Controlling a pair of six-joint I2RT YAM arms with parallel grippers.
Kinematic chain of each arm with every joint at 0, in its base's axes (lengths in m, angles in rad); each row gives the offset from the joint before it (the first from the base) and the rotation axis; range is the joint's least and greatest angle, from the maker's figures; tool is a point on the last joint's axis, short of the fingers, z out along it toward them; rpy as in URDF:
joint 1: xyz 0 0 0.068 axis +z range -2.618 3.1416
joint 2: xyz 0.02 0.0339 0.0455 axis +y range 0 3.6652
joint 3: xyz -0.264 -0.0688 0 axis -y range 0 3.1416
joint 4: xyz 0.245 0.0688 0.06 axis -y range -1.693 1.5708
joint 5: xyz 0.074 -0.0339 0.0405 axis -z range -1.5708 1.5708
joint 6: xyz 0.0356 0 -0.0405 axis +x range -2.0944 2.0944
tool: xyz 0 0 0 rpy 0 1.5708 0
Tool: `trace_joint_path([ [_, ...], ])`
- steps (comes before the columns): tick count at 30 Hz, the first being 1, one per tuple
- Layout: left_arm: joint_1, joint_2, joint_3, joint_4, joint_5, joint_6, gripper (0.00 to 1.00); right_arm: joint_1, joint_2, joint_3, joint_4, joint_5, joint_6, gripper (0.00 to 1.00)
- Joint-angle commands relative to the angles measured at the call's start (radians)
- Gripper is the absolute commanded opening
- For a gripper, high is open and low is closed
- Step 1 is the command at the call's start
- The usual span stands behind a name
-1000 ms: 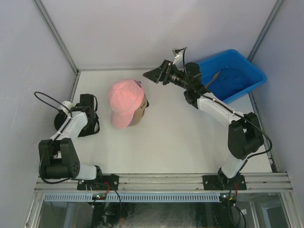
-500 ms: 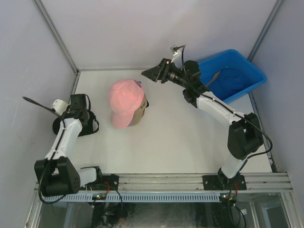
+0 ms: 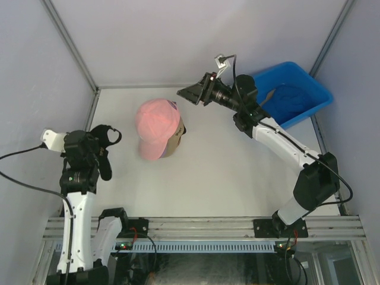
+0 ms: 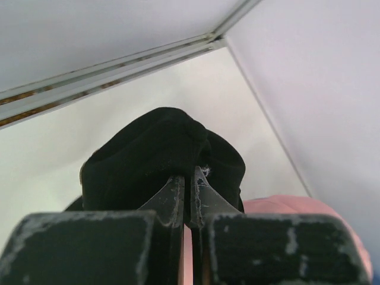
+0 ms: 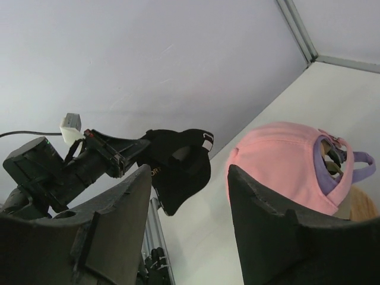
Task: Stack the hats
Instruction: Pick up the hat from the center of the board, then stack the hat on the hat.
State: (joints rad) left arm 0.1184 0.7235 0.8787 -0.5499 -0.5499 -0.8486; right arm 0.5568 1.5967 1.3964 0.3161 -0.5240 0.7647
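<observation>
Since one second ago, the left gripper (image 3: 91, 148) is no longer lying low over the near-left table (image 3: 208, 178). It is now standing raised on its arm, with the black cap (image 3: 102, 151) lifted off the surface. Its jaws are pinching almost together on the cap fabric. The right gripper (image 3: 189, 93) is staying over the far side of the table, its arm's elbow now sitting further right.

Left wrist view: both fingers (image 4: 177, 199) are biting a fold of the black cap (image 4: 160, 151), a detail the overhead view is not resolving. The cap is blocking the middle of the view there, leaving only a sliver of the pink cap (image 4: 297, 222).

Right wrist view: the right gripper (image 5: 190, 178) is standing partly spread, with nothing between its fingers. It is looking across at the left gripper (image 5: 116, 153) with the black cap (image 5: 181, 163) dangling from it in mid-air.

Mid-table, the pink cap (image 3: 156, 127) is sitting on top of the stack. The purple cap (image 5: 356, 160) is showing beneath it and the tan cap (image 3: 177, 140) is lowest.

Far right, the blue bin (image 3: 310, 75) is standing with a blue cap (image 3: 294, 95) inside.
</observation>
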Motion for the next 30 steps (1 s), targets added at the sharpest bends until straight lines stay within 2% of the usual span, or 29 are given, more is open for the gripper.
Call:
trace_joint_path([
  [1,0.006,-0.056,0.023,0.086,0.099,0.043,0.0,0.021,-0.069,0.034,-0.03,0.016,-0.042,0.54],
  [7,0.005,-0.102,0.105,0.11,0.185,0.002,0.0,0.038,-0.098,0.026,-0.064,0.007,-0.045,0.54],
  [13,0.006,-0.069,0.188,0.234,0.436,-0.049,0.0,0.067,-0.119,-0.013,-0.066,-0.004,-0.049,0.54],
  [19,0.003,0.012,0.296,0.348,0.685,-0.16,0.0,0.089,-0.146,-0.072,-0.056,-0.009,-0.058,0.55],
  [24,-0.003,0.055,0.318,0.519,0.85,-0.314,0.0,0.085,-0.173,-0.156,0.052,-0.043,0.01,0.55],
  [30,-0.064,0.155,0.406,0.672,0.995,-0.451,0.0,0.099,-0.159,-0.161,0.151,-0.076,0.044,0.56],
])
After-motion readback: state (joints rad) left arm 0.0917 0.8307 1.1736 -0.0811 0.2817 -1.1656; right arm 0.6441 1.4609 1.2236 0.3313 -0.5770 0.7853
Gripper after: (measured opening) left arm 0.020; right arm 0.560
